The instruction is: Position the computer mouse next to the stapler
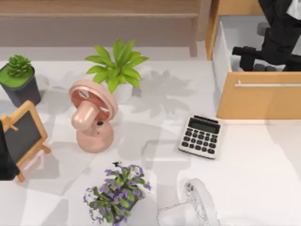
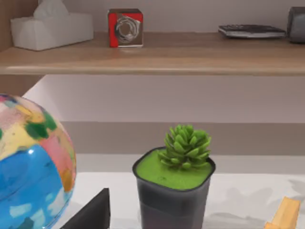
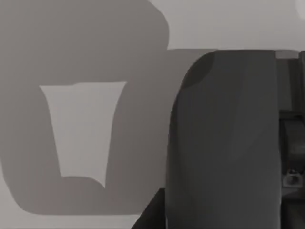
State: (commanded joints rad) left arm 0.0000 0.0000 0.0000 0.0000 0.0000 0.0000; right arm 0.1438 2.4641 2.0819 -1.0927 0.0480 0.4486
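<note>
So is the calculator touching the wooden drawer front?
Apart. The top view shows a strip of white table between the calculator and the wooden drawer front.

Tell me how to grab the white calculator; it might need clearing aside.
Come from straight above and pinch the calculator across its two side edges, beside the keys. It lies flat on the table, so only thin edges offer purchase; match its slight slant.
</note>
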